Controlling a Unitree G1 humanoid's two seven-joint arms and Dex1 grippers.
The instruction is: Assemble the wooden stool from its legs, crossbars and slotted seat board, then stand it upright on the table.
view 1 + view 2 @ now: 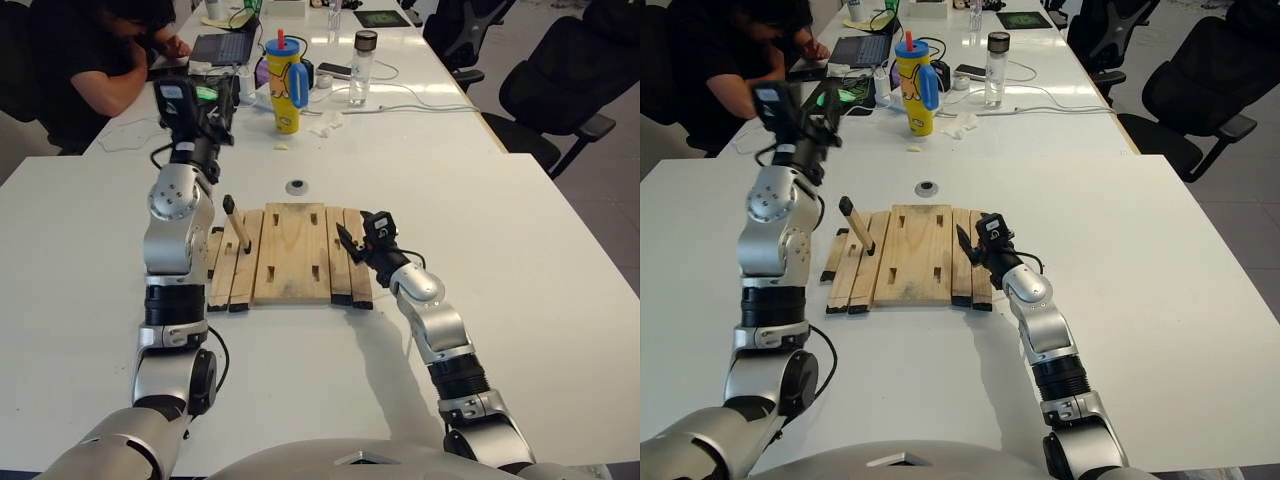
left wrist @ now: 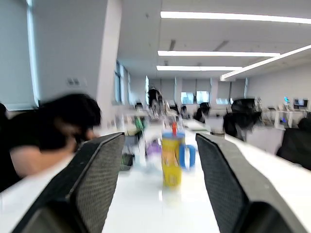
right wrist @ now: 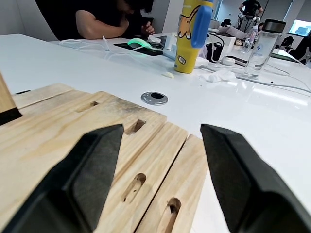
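The stool's parts lay flat near the middle of the table (image 1: 520,250), well back from its near edge. The slotted seat board (image 1: 292,252) sat in the centre with two right-hand bars (image 1: 350,268) touching its right side and a group of left-hand bars (image 1: 228,278) on its left. One dark-tipped leg (image 1: 237,224) stood tilted among the left-hand bars. It seemed to be seated in a slot, though its foot could not be made out clearly.

The right gripper (image 3: 160,160) hovered low over the far end of the right-hand bars, fingers spread and holding nothing. The left gripper (image 2: 158,184) was raised high over the far left part of the table, aimed toward the far edge. Its fingers were also spread and empty.

The step in hand looked like the left gripper coming down to the left-hand bars. Because those bars lay pressed side by side, a finger would have no gap to enter between them. The outer bar was the better choice, with one finger going down on its free side toward the table's left edge. Failing that, it could be nudged clear first. A grasp across the width near mid-length would keep the bar from swinging. The seat board should not be dragged along, and the right gripper could come down to steady it.
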